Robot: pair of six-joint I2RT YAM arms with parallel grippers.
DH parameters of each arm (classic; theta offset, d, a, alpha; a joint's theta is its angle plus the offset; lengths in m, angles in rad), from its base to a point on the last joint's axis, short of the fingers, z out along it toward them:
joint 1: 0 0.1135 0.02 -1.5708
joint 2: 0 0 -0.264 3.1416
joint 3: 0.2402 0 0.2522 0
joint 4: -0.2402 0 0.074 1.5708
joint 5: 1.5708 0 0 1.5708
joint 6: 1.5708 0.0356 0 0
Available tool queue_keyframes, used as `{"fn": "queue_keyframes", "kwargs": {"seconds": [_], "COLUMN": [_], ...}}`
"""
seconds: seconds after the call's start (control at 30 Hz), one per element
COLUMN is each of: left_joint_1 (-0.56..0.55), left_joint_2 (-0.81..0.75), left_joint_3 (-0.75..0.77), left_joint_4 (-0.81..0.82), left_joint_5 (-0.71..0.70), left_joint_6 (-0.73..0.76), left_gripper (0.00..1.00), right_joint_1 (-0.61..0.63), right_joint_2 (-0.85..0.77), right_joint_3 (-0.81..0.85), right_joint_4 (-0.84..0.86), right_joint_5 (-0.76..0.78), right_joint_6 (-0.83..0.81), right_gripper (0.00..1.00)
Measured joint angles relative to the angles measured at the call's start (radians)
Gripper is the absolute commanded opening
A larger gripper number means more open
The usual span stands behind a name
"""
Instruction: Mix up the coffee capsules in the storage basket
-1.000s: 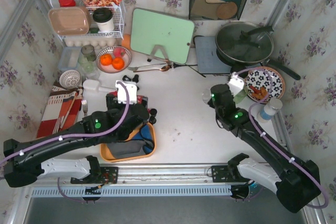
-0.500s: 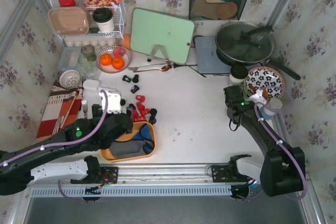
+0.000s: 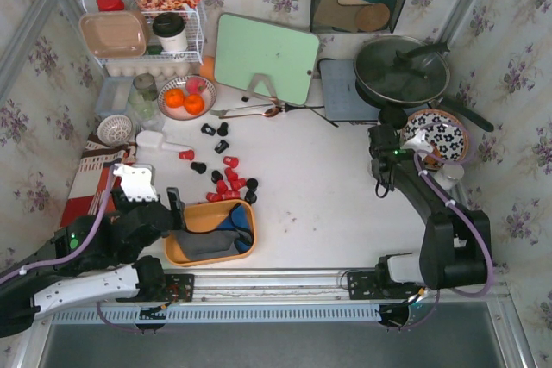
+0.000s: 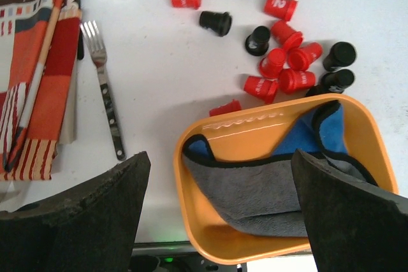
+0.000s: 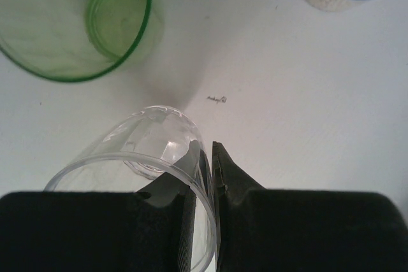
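- Basket (image 4: pixel 191 221): orange, on the table (image 3: pixel 328 204) at its near edge, left of the middle. A grey and blue cloth (image 4: pixel 255 183) is bunched up inside it.
- Capsules (image 4: pixel 296 81): red and black, loose on the table just past the basket's far rim. Most sit in a tight clump by the far right corner of the basket, and a few lie further out toward the middle of the table. One red capsule touches the far rim.
- Left gripper (image 4: pixel 220 154): jaws spread wide with nothing held, hanging high by the basket's far left corner.
- Fork (image 4: pixel 105 87): on the table left of the basket, next to a striped towel (image 4: pixel 38 81) at the left edge.
- Right gripper (image 5: pixel 210 157): by the right edge of the table near a flowered plate (image 3: pixel 440 135), jaws pinched on the rim of a clear glass (image 5: pixel 153 151).
- Green glass (image 5: pixel 76 17): just beyond the clear one.
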State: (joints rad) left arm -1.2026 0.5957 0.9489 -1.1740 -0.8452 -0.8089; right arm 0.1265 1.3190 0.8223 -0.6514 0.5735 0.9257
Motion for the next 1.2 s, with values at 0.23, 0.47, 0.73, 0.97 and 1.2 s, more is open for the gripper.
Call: {"fn": "queue_keyframes", "kwargs": {"seconds": [0.23,0.47,0.73,0.97,1.2], "left_joint_1": [0.000,0.000,0.000,0.000,0.000], "left_joint_2": [-0.022,-0.025,-0.062,-0.064,0.042], "left_joint_3": [-0.060,-0.150,-0.229,-0.252,-0.243], "left_joint_4": [-0.141,-0.256,-0.319,-0.262,-0.093], "left_joint_5": [-0.049,-0.054,-0.031,0.016,0.115], "left_joint_6": [-0.232,-0.473,-0.641,-0.595,-0.433], "left_gripper": [0.99,0.99,0.87,0.75,0.77], "right_joint_1": [-0.064,-0.117,-0.137,-0.137,-0.137], "right_joint_2": [0.097,0.142,0.142,0.071,-0.136], "right_joint_3": [0.047,0.049,0.074,0.164,0.197], "right_joint_4": [0.000,0.004,-0.011,-0.061,-0.027], "right_joint_5": [0.011,-0.008,-0.028,-0.006,-0.039], "right_joint_6": [0.007,0.015,0.008,-0.083,-0.266], "right_gripper": [0.24,0.43,0.57,0.59,0.95]}}
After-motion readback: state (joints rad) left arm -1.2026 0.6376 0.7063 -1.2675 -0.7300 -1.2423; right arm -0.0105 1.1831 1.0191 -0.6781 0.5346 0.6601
